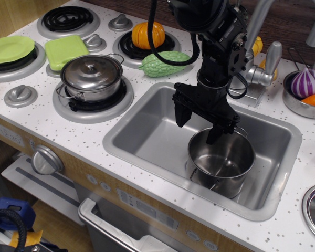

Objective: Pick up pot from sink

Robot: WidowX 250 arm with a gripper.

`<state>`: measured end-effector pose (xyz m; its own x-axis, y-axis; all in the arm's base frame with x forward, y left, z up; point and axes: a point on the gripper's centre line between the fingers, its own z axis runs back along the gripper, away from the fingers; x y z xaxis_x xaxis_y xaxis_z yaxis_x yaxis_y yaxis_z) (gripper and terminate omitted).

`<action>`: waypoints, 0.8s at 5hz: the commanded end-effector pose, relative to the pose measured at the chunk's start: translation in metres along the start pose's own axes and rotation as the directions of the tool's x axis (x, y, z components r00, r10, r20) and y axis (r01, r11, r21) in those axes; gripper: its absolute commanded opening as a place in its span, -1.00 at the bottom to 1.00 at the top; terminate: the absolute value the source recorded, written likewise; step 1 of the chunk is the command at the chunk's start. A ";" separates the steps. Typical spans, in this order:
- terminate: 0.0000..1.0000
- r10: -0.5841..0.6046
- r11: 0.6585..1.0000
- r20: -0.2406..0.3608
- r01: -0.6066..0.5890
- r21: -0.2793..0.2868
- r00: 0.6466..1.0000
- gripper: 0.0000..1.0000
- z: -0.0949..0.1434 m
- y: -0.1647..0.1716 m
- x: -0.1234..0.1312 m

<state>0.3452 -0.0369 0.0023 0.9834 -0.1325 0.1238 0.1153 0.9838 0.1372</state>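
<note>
The shiny lidless steel pot point(221, 161) stands upright in the right half of the grey sink point(147, 136), with thin wire loop handles at its sides. My black gripper point(198, 129) hangs just above the pot's far-left rim. Its two fingers are spread apart: one finger point(181, 115) is outside the pot over the sink floor, the other is at the pot's far rim. It holds nothing. The sink's drain is hidden.
A lidded steel pot point(92, 77) sits on the front burner left of the sink. A green bumpy gourd point(165, 63), an orange pumpkin point(148, 34), a green plate point(10, 48) and a green block point(65, 50) lie on the stove. The faucet point(260, 47) stands behind the sink; a bowl point(304, 92) of vegetables is at right.
</note>
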 end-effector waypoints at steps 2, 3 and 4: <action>-1.00 0.014 0.997 0.025 -0.012 -0.074 1.000 1.00 -0.007 0.003 -0.003; -1.00 0.041 0.994 0.049 -0.036 -0.104 0.998 1.00 -0.016 0.002 -0.006; -1.00 0.071 0.989 0.087 -0.058 -0.138 0.994 -1.00 -0.018 0.002 -0.007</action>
<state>0.3322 -0.0361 -0.0318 0.9790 -0.0788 0.1882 0.0870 0.9956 -0.0354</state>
